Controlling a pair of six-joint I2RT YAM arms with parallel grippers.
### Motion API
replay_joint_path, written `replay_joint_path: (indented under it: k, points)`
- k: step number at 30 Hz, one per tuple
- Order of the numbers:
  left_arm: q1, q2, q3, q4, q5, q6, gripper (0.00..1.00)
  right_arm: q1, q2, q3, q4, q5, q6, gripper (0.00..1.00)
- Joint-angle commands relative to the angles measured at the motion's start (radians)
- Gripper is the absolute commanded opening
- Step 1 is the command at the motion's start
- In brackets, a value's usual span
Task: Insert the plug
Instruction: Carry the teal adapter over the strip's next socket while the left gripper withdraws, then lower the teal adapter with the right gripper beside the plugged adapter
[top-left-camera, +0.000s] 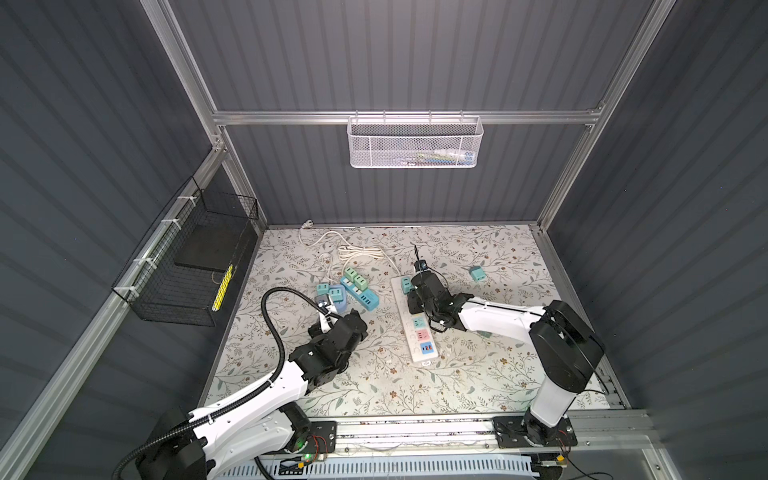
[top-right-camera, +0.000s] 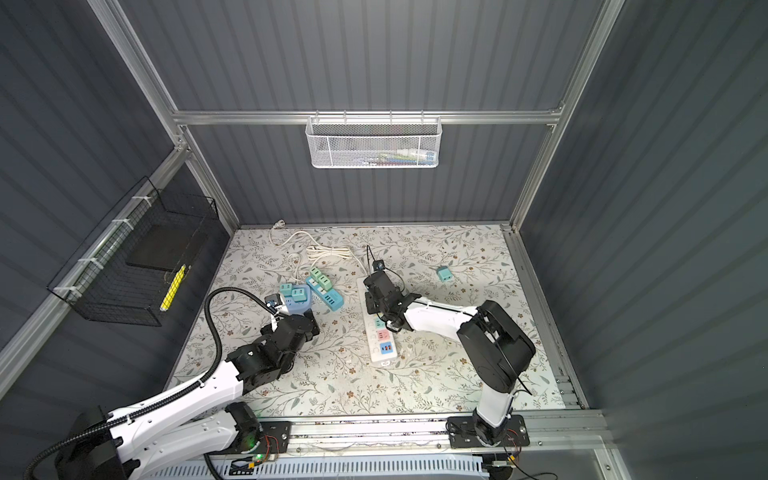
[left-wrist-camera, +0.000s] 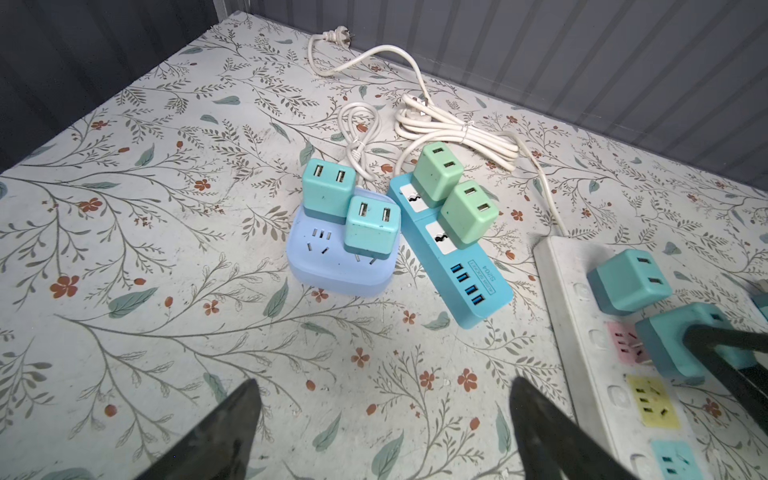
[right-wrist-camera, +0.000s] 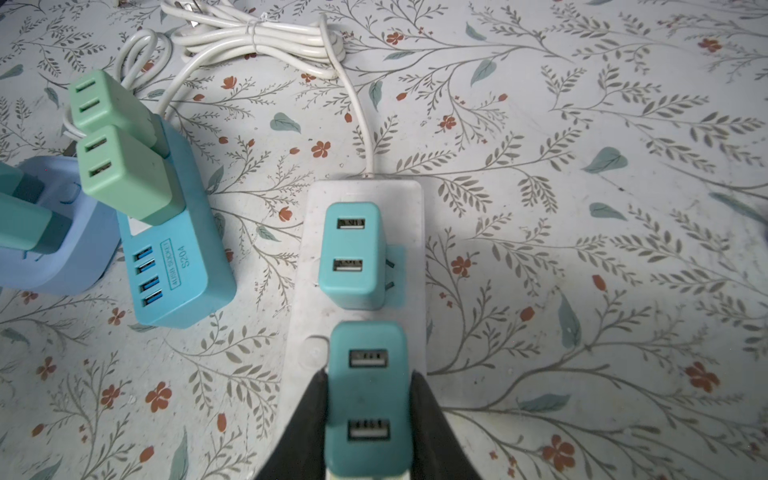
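Two grippers: left gripper (left-wrist-camera: 382, 386) spread, empty; right gripper (right-wrist-camera: 370, 374) clamps plug (right-wrist-camera: 366, 340).
Plug: likely light, rigid, slick; hold flat sides.

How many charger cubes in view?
8 cubes. Two on the lilac socket block, two green on the blue strip, one seated in the white strip, one held by the right gripper over it, one loose on the mat. One more on the mat is partly hidden under the right arm.

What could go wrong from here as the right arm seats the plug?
The held plug in the right gripper sits close beside the seated plug on the white strip, so it may bump it. Its prongs look tilted over the pink socket and might miss the slots. The left gripper is open and away, so the white strip could slide.
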Motion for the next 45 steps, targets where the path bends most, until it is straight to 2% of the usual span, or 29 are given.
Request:
replay_joint_path:
  k: [1,16,23,29,38,45]
  points:
    - [-0.001,0.003,0.036,-0.024,0.0,0.008,0.94,0.003,0.02,0.034,0.014,0.033,-0.015,0.19]
    - [0.0,0.021,0.046,-0.003,-0.018,0.038,0.95,0.013,0.022,0.012,-0.005,-0.014,0.04,0.19]
    - [0.0,0.012,0.045,-0.01,-0.023,0.045,0.95,0.024,0.049,0.035,-0.023,0.009,0.049,0.19]
    - [0.0,-0.006,0.031,-0.014,-0.03,0.041,0.96,0.041,0.062,0.03,-0.034,0.074,0.053,0.2]
    - [0.001,-0.011,0.035,-0.021,-0.035,0.044,0.96,0.043,0.068,0.025,-0.031,0.157,0.152,0.19]
    - [0.001,-0.019,0.033,-0.029,-0.038,0.045,0.96,0.041,0.051,0.026,-0.007,0.132,0.147,0.19]
